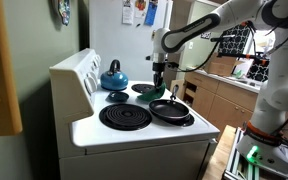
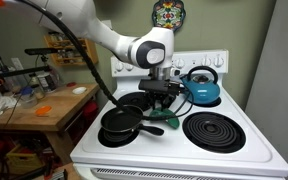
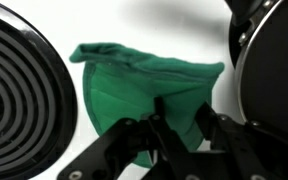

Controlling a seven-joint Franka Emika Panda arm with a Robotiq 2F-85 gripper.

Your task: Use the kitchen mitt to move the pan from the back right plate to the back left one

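Note:
The teal-green kitchen mitt (image 3: 134,85) lies crumpled on the white stove top between the burners. It shows in both exterior views (image 1: 162,94) (image 2: 170,118). My gripper (image 3: 179,125) is right over it, its fingers parted over the fabric, as both exterior views show (image 1: 160,86) (image 2: 164,98). A black pan (image 1: 169,110) (image 2: 120,122) sits at the stove's front, and a bare coil burner (image 1: 144,89) (image 2: 134,101) sits behind it. A large spiral-coil burner (image 1: 117,96) lies bare in front of the kettle.
A blue kettle (image 1: 114,75) (image 2: 202,88) stands at the back by the control panel. A large black coil (image 1: 125,117) (image 2: 216,128) (image 3: 14,90) fills the front. A pan's dark rim (image 3: 274,70) lies close beside the mitt. Cluttered counters stand beside the stove.

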